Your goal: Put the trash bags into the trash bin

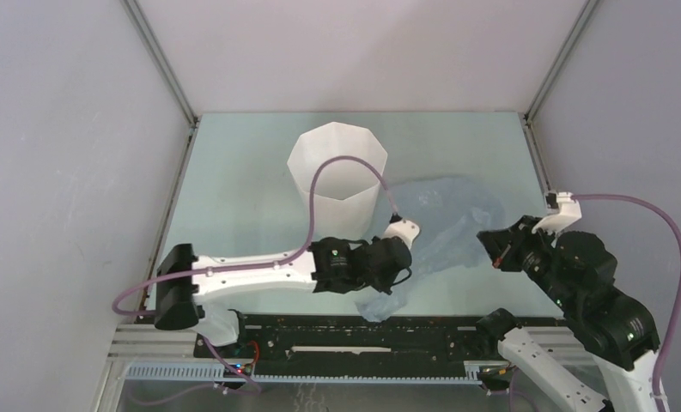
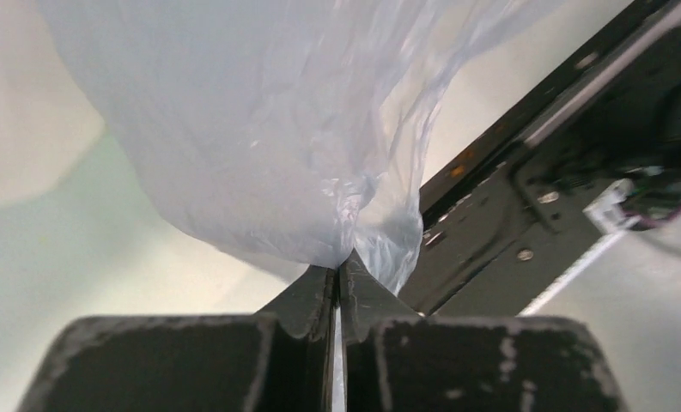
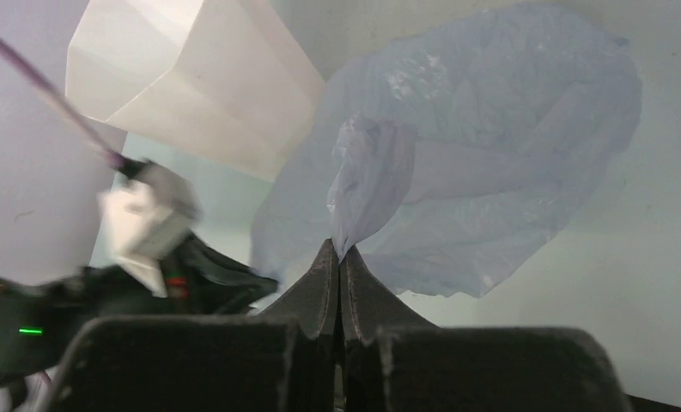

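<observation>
The pale-blue trash bag is held up between my grippers, right of the white faceted trash bin, which stands upright at the middle back. My left gripper is shut on the bag's near-left edge; in the left wrist view the film rises from the closed fingertips. My right gripper is shut on the bag's right edge; in the right wrist view the bag fans out from its tips, with the bin lying behind at upper left.
The black rail runs along the table's near edge, just under the left gripper; it also shows in the left wrist view. Grey walls enclose the table on three sides. A purple cable arcs over the bin.
</observation>
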You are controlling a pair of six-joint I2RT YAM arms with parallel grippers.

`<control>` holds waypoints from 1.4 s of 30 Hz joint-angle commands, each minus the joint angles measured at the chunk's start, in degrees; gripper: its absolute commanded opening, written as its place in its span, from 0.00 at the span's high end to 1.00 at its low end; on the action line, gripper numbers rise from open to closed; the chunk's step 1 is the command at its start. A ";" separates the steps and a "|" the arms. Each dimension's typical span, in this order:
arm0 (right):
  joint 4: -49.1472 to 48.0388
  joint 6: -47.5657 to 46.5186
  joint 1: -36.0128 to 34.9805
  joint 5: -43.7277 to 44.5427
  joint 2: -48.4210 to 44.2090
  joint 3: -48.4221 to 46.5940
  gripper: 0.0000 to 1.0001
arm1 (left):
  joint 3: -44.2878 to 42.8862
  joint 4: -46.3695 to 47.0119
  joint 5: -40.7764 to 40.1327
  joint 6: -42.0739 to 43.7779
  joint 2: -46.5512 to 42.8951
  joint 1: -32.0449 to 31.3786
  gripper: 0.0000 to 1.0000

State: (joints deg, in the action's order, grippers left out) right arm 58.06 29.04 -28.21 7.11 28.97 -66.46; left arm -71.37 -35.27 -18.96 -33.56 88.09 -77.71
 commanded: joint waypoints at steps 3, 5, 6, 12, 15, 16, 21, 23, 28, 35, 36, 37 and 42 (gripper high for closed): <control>3.78 -2.19 0.26 6.30 -4.56 -6.21 1.00 | -20.26 -7.98 -3.87 10.73 -5.96 -0.42 1.00; 4.07 -2.96 0.26 6.86 -5.50 -9.02 1.00 | -28.48 -10.23 -4.25 14.91 -4.93 -0.37 1.00; 3.78 -3.61 0.26 6.62 -5.58 -10.39 1.00 | -32.85 -11.45 -4.50 16.63 -4.00 -0.37 1.00; -0.96 -10.66 0.17 0.87 -1.41 -19.36 0.99 | -61.72 -17.70 -11.65 25.96 3.21 -0.40 1.00; 0.21 -12.06 0.15 0.12 2.51 -24.84 0.95 | -68.31 -15.75 -19.54 30.00 3.53 -0.33 1.00; 0.74 -11.75 0.17 0.10 3.30 -25.99 0.89 | -67.96 -13.59 -20.92 31.58 2.59 -0.26 1.00; 0.53 -2.96 0.08 -6.99 2.76 -22.64 0.33 | -61.89 -4.32 -24.38 38.65 -2.96 -0.04 1.00; -1.55 0.75 0.07 -15.70 2.46 -20.34 0.24 | -61.72 -3.94 -26.19 40.06 -3.19 0.24 1.00; -5.45 10.57 -0.38 -14.36 2.12 -18.15 0.16 | -61.80 -4.17 -27.11 40.68 -3.32 0.67 1.00; -15.49 23.96 -8.54 -15.61 2.68 -13.68 0.15 | -63.82 -5.13 -28.56 40.24 -1.37 1.79 1.00; -16.54 25.22 -9.03 -16.61 2.75 -12.83 0.15 | -64.33 -5.17 -28.97 40.24 -1.13 1.90 1.00; -17.28 26.60 -9.30 -17.33 2.76 -12.01 0.15 | -64.87 -5.15 -29.33 40.31 -0.78 1.95 1.00; -20.04 34.16 -9.33 -19.70 3.22 -10.27 0.15 | -66.02 -4.72 -30.84 41.01 0.44 2.60 1.00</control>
State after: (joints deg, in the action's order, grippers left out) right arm 43.92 54.19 -37.23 -9.74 31.18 -76.90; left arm -134.52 -41.23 -47.27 5.65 87.83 -75.75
